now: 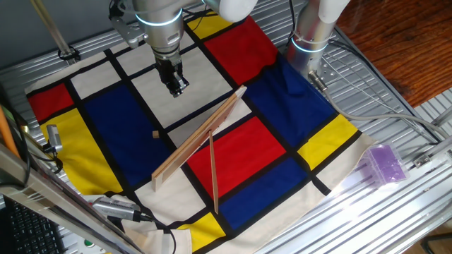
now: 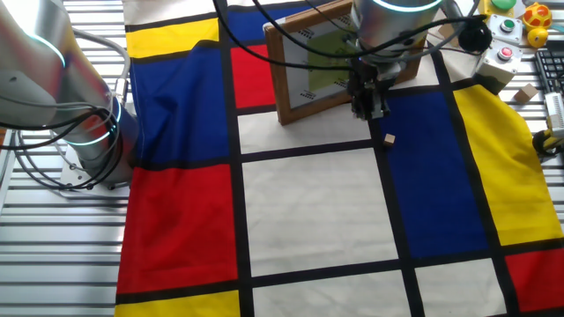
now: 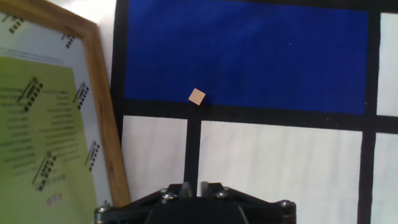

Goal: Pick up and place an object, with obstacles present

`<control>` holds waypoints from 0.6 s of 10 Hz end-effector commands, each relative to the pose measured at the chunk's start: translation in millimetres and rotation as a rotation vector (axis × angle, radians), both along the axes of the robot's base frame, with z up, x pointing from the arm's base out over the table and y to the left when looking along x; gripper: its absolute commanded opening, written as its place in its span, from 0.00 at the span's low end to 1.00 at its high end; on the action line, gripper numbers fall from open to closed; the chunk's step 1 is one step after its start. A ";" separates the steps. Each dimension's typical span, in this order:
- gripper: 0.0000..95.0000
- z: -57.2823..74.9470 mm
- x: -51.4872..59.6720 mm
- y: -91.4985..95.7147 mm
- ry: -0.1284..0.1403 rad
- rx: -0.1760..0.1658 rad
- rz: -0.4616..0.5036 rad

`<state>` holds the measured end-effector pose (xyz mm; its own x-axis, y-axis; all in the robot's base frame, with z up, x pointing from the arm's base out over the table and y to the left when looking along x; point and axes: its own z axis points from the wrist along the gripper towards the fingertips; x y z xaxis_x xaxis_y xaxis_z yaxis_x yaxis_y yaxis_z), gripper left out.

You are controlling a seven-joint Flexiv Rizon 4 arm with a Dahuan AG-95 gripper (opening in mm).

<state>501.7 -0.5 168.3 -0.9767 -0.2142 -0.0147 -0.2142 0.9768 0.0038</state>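
The tiny tan wooden cube (image 1: pixel 156 134) lies loose on the patchwork cloth at the edge of a blue patch; it also shows in the other fixed view (image 2: pixel 389 139) and in the hand view (image 3: pixel 197 96). My gripper (image 1: pixel 176 87) hangs above a white patch, apart from the cube and holding nothing; its fingers stand close together (image 3: pixel 198 185). In the other fixed view the gripper (image 2: pixel 368 107) is just behind the cube. The wide plank (image 1: pixel 201 137), a wood-framed panel, stands on edge beside the cube. The narrow strip (image 1: pixel 212 173) leans at its middle.
The panel's frame (image 3: pixel 102 106) fills the left of the hand view. A purple translucent box (image 1: pixel 385 164) lies on the metal rails at the right. A second arm's base (image 1: pixel 311 35) stands at the cloth's far edge. Buttons and a small wooden block (image 2: pixel 527 92) sit off the cloth.
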 end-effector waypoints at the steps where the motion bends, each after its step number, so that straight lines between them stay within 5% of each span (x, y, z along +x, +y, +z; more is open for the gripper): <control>1: 0.00 -9.3 11.8 -3.0 0.001 0.000 0.020; 6: 0.00 -66.3 68.9 -4.3 0.027 0.001 0.071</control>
